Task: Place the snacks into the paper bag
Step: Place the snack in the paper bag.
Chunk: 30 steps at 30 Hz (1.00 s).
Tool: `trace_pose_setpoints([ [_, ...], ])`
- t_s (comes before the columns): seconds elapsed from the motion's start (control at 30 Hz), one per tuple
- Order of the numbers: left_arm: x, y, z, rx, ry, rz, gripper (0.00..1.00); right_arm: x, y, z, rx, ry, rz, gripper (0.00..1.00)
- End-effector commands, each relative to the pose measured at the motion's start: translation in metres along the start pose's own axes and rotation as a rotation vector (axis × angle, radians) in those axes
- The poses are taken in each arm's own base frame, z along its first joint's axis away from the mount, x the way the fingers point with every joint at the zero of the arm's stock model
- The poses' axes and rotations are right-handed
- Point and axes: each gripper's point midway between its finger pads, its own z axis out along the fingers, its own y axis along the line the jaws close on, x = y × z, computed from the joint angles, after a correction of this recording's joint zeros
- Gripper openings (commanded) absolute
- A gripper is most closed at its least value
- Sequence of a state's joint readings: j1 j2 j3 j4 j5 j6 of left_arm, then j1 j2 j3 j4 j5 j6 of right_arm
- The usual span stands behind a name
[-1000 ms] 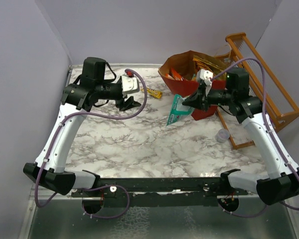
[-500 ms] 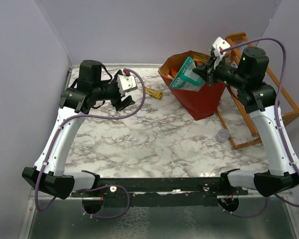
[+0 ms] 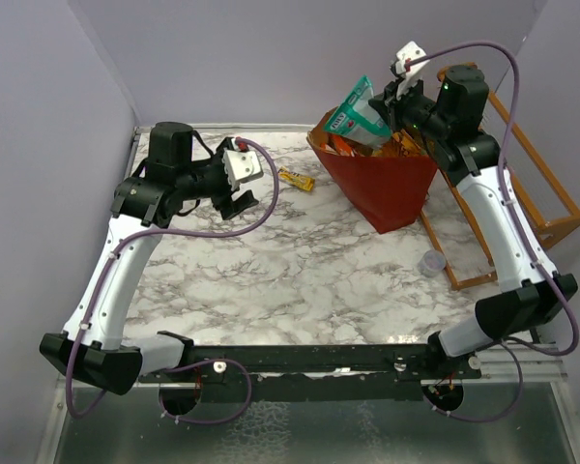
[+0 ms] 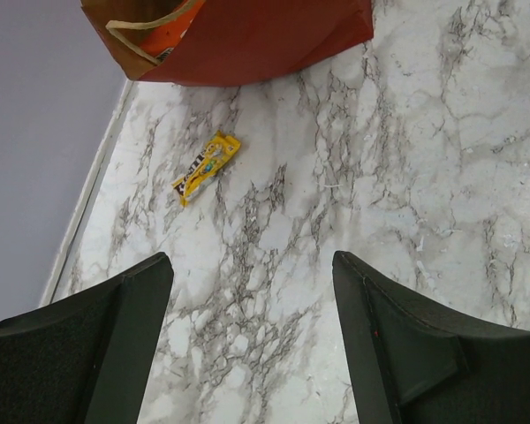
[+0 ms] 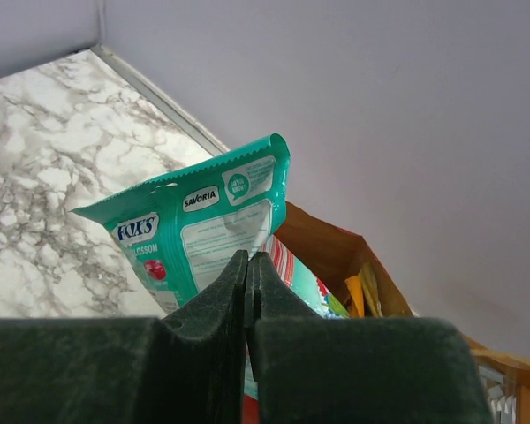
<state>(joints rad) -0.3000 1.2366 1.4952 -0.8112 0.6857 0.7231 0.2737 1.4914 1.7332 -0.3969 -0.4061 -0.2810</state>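
- Teal pouch (image 5: 203, 230), right wrist view: "FOX'S" in white letters on a dark blue patch at its left side.
- Same pouch: "SAVORIA" on a small white label near the top edge.
- Under "FOX'S", a word ending in "LOSSOM"; the fine print on the white panel is too small to read.
- Yellow bar (image 4: 206, 167), just left of the red bag on the table: dark lettering, unreadable.

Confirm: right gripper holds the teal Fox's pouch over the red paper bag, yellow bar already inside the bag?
No: the yellow bar lies on the marble table, outside the red paper bag; left wrist view shows it. The right gripper does hold the teal Fox's pouch over it.
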Motion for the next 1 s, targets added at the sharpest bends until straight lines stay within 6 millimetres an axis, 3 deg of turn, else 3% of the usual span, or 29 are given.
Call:
trace_pose_setpoints([
  [0.0,-0.006,0.004,-0.008,-0.038,-0.015,0.015,0.76,-0.03,-0.03,0.017,0.098,-0.103,-0.036,0.01],
  [0.17,-0.003,0.0,-0.007,-0.026,-0.018,0.008,0.76,-0.011,-0.045,0.038,0.152,-0.069,-0.018,0.01],
  [0.37,0.0,-0.003,-0.006,-0.01,-0.017,0.005,0.76,0.023,-0.064,0.049,0.245,0.025,-0.031,0.01],
  [0.77,0.003,-0.005,-0.003,0.008,-0.012,-0.004,0.76,0.076,-0.075,0.025,0.391,0.231,-0.086,0.01],
  [0.97,0.005,-0.006,-0.001,0.01,-0.011,-0.006,0.76,0.109,-0.075,0.028,0.44,0.344,-0.143,0.01],
])
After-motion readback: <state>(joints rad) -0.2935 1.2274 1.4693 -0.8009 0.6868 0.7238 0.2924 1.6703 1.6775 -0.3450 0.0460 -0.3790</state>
